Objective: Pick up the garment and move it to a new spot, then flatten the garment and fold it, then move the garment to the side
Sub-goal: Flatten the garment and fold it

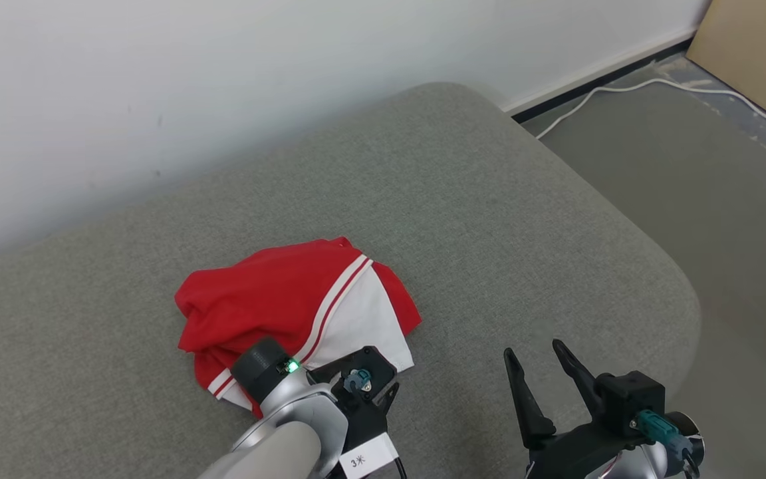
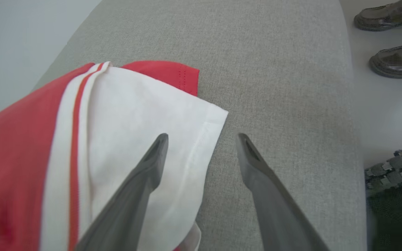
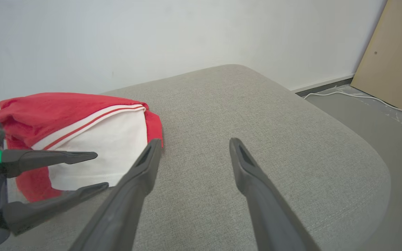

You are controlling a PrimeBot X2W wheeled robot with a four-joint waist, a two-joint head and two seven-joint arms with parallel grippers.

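1. The left gripper [image 2: 202, 136] has its jaws spread wide with nothing between them. One finger lies over the white panel of the garment [image 1: 276, 299] and the other over bare cushion, so the white hem runs up between them. Whether either finger touches the cloth cannot be told.
2. Just behind that gripper, on its wrist, a white tag [image 1: 363, 459] reads "3" followed by a star-like mark. A green light [image 1: 292, 365] glows close by.
3. The right gripper [image 1: 533, 349] is likewise wide open and empty, over the bare grey cushion [image 1: 489, 233]. The garment lies apart from it, to its left.
4. The garment is a crumpled red heap with a white panel edged in red and white stripes. Most of it lies ahead and to the left of the left gripper.
5. The right wrist view shows the left gripper side-on, its fingers one above the other at the edge of the white panel.
6. In the left wrist view, two dark shoes [image 2: 393, 59] stand on pale floor past the cushion's edge, to the far right of that gripper.
7. Farthest off, ahead and to the right of the right gripper, a white cable [image 1: 655, 83] trails over the floor toward a tan board [image 1: 755, 53] by the wall.
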